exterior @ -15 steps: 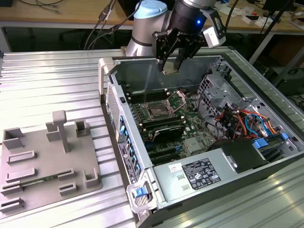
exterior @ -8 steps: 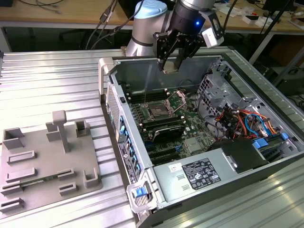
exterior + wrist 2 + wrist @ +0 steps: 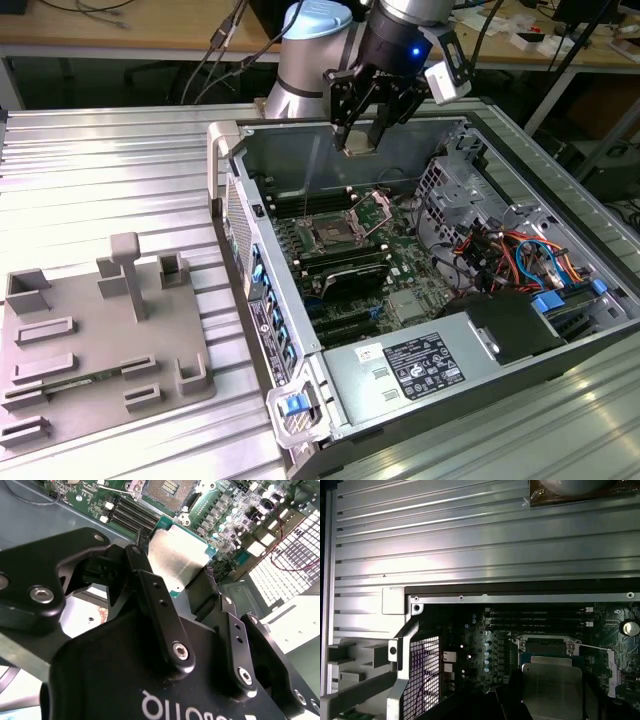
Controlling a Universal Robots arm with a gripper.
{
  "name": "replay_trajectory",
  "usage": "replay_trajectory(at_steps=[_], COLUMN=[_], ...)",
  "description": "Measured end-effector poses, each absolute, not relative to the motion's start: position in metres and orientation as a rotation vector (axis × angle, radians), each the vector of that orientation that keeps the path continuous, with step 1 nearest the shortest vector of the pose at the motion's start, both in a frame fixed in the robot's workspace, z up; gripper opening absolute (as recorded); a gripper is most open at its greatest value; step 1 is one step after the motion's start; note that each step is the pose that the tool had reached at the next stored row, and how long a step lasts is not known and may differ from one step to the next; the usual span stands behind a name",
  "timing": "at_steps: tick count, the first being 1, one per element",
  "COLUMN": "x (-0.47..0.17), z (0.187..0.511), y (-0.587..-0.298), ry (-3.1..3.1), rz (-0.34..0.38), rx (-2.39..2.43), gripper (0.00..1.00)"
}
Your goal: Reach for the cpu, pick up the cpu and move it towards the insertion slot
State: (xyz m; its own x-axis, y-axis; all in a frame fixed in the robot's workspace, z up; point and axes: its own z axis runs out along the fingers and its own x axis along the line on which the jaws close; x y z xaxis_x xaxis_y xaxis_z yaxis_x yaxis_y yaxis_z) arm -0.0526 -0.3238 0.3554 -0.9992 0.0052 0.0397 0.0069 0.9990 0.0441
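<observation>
Matt black gripper [image 3: 192, 587] links with shiny screws; cpu [image 3: 176, 560] face dull brushed silvery metal; insertion slot [image 3: 330, 235] frame glossy metal; ribbed aluminium table [image 3: 110, 170] satin.

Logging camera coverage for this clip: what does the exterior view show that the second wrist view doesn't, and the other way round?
Exterior view alone: the grey plastic fixture on the ribbed table, the whole open computer case, its power supply and coloured cables.

Second wrist view alone: a close look at the black fingers clamped on opposite edges of the cpu, silvery face towards the camera.

Shared: the gripper holding the cpu above the motherboard, the insertion slot open and unfilled beneath it, and the black memory slots.
</observation>
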Motion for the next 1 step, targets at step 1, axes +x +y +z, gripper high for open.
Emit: replay_trajectory(at_steps=[1], x=[-0.0526], z=[0.3554], y=[-0.3238], ry=[-3.101], rz=[-0.069], rx=[-0.01], gripper=[0.55])
